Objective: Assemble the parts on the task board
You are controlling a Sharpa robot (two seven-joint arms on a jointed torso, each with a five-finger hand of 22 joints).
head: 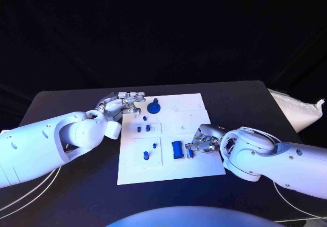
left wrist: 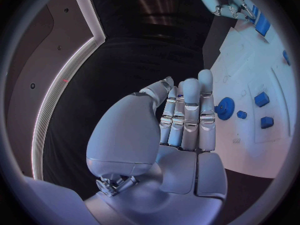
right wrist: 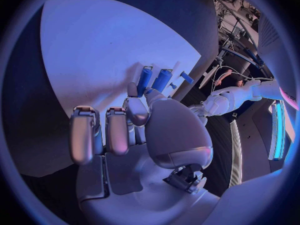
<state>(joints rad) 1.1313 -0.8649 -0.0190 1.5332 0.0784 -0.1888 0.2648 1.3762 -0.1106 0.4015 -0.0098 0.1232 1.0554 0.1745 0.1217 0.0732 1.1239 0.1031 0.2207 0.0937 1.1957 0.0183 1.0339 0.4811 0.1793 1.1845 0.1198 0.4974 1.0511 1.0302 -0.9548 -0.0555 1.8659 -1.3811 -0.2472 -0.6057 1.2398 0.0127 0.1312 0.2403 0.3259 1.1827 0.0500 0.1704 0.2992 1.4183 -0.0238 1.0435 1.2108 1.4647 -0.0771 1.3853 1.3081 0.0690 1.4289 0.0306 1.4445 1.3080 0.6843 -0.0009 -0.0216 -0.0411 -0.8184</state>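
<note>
- The flat white task board (head: pixel 197 168) lies mid-worktop (head: pixel 61 101), which is matte black.
- One round blue gear (head: pixel 154 108) sits at the board's far end.
- Left robot hand (head: pixel 123 106) hovers beside it, fingers straight, holding nothing.
- Right robot hand (head: pixel 203 142) pinches a blue cylinder (head: pixel 190 153) beside a larger blue cylinder.

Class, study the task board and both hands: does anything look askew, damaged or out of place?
Nothing stands out. The task board lies flat on the table, the blue gear and small blue parts rest on it, and no part lies off the board.
</note>
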